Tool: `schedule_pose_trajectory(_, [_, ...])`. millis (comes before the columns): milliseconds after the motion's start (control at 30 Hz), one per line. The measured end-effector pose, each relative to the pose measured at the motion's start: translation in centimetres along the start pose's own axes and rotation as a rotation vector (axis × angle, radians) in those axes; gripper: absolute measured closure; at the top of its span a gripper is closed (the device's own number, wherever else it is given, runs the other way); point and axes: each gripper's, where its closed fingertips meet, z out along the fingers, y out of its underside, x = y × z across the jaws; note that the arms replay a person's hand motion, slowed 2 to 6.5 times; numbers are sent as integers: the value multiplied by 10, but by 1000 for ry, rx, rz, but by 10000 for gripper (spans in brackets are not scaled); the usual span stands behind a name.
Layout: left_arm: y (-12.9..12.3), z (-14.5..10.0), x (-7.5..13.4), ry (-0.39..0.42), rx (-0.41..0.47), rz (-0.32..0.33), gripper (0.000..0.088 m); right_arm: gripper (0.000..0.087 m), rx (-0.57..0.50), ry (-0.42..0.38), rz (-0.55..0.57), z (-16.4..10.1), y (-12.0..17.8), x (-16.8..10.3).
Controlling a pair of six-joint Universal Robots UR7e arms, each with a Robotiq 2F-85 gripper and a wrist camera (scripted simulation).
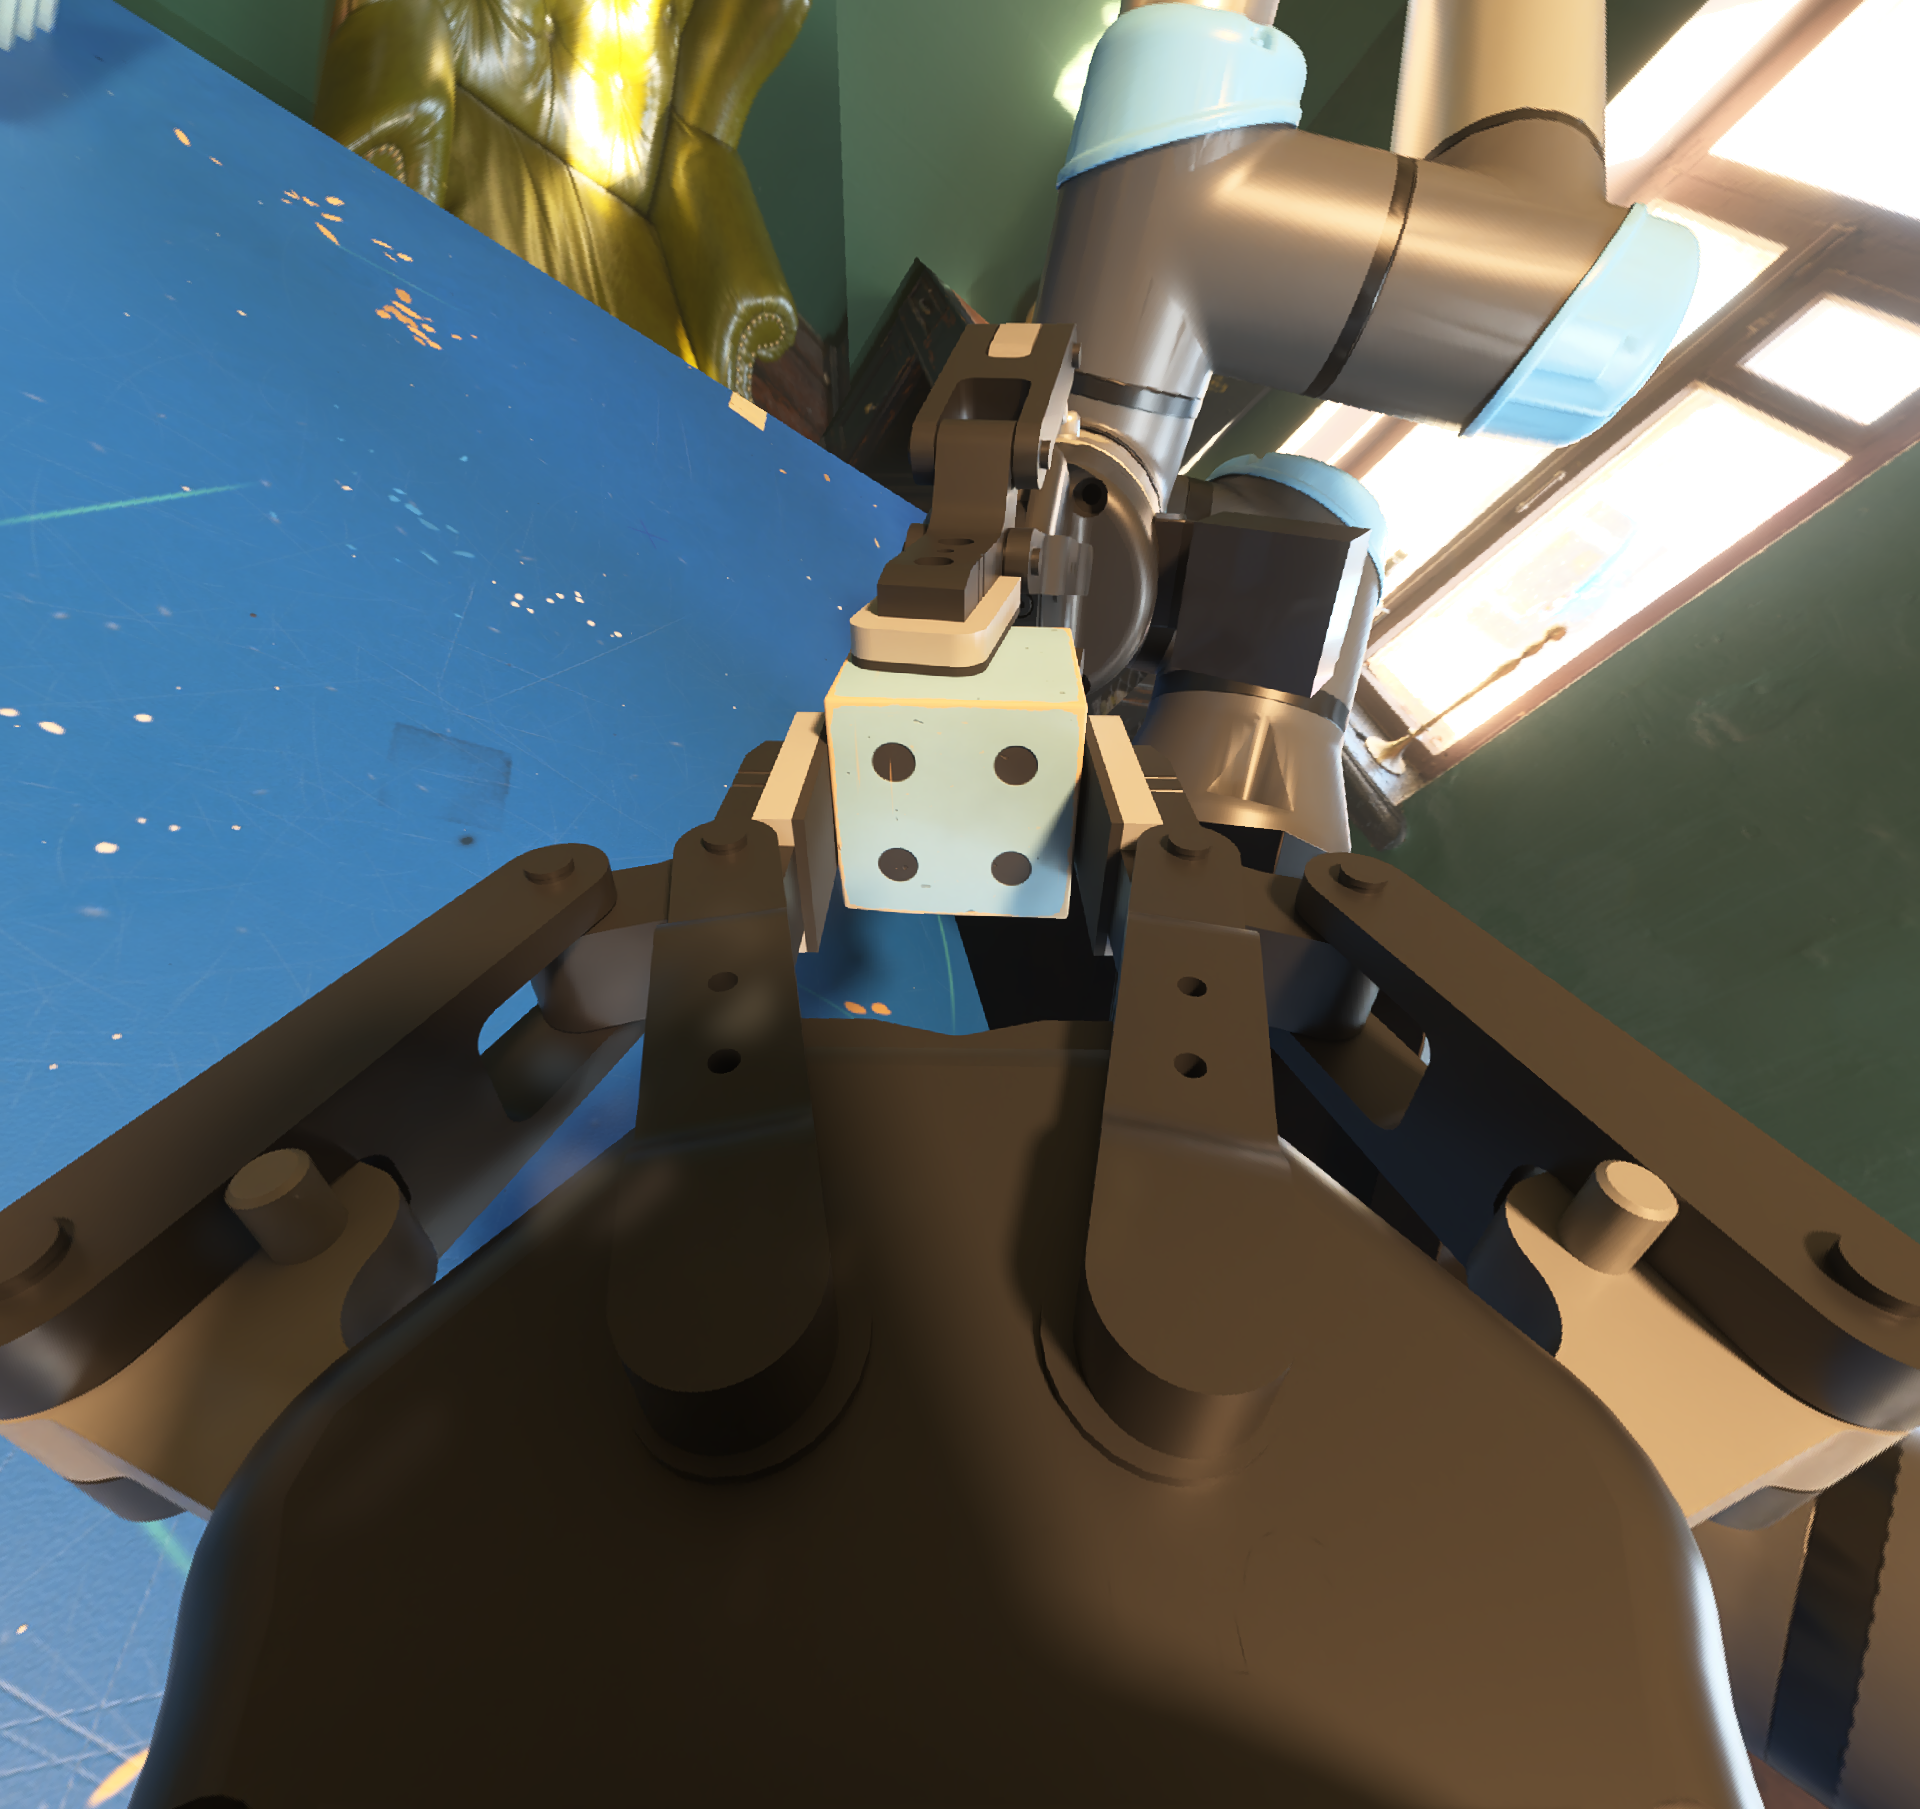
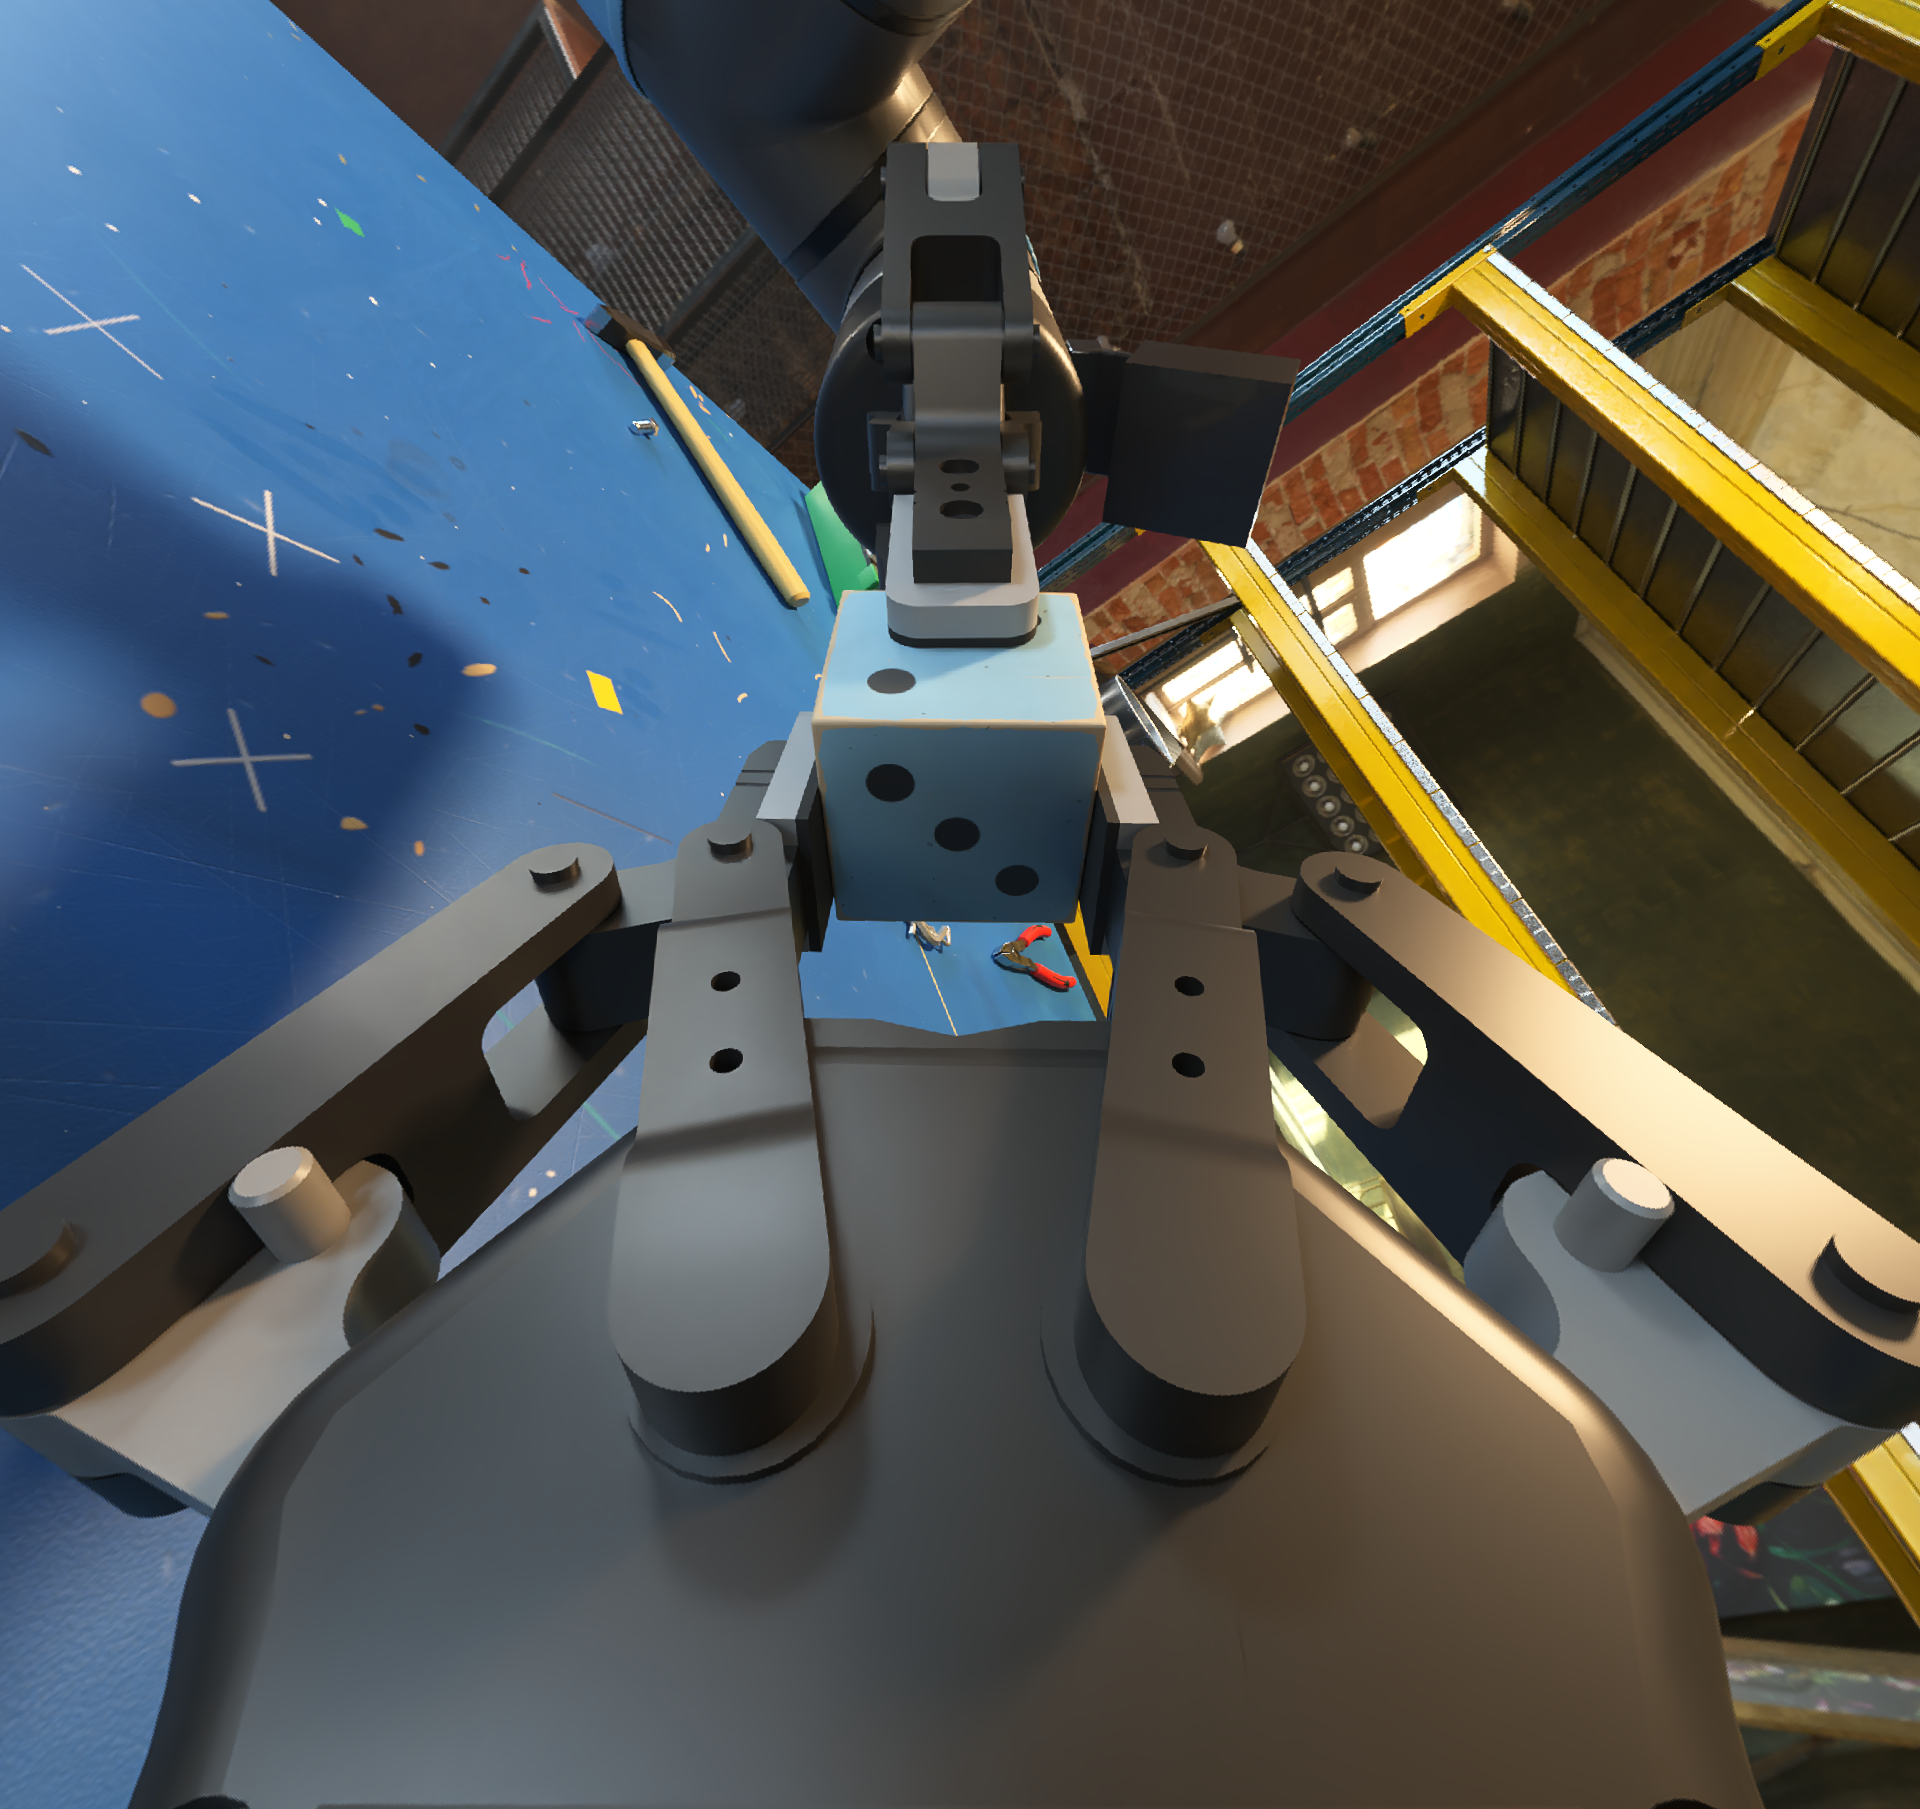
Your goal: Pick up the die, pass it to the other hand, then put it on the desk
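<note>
Die (image 1: 954, 803) boxed in: left gripper (image 1: 954, 824) pads on two sides, right gripper (image 2: 954, 829) on two others. Blue desk (image 1: 312, 533) below open; stick (image 2: 717, 486), pliers (image 2: 1034, 957) lie at its edge.

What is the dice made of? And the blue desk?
The die looks like hard painted wood or plastic: matte pale faces, dark flat pips, worn yellowish edges. Both hands pinch it without denting it. The desk looks like blue-painted board: scratches and chips expose a lighter layer beneath.

Matt, faintly scuffed die (image 1: 956, 803); scratched blue desk (image 1: 312, 533) — painted, perhaps; glossy tufted leather armchair (image 1: 582, 97).
</note>
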Motion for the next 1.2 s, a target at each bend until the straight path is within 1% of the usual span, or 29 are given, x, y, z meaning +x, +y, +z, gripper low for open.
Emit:
schedule_pose_trajectory(300, [-1,0,1,16,7,-14,485,493,2,-23,32,0,-1,0])
schedule_pose_trajectory(833, [-5,-3,5,66,24,-71,486,487,25,-85,119,-4,-4,5])
schedule_pose_trajectory(1100, [-6,-10,5,55,17,-74,496,459,6,-91,127,-11,-1,13])
schedule_pose_trajectory(1133, [-6,-11,4,51,16,-72,486,458,2,-90,126,-12,-1,14])
schedule_pose_trajectory(1167, [-6,-12,4,46,14,-71,413,458,-3,-87,124,-13,0,16])
schedule_pose_trajectory(1200, [-5,-13,3,40,13,-69,364,458,-8,-85,122,-14,1,18])
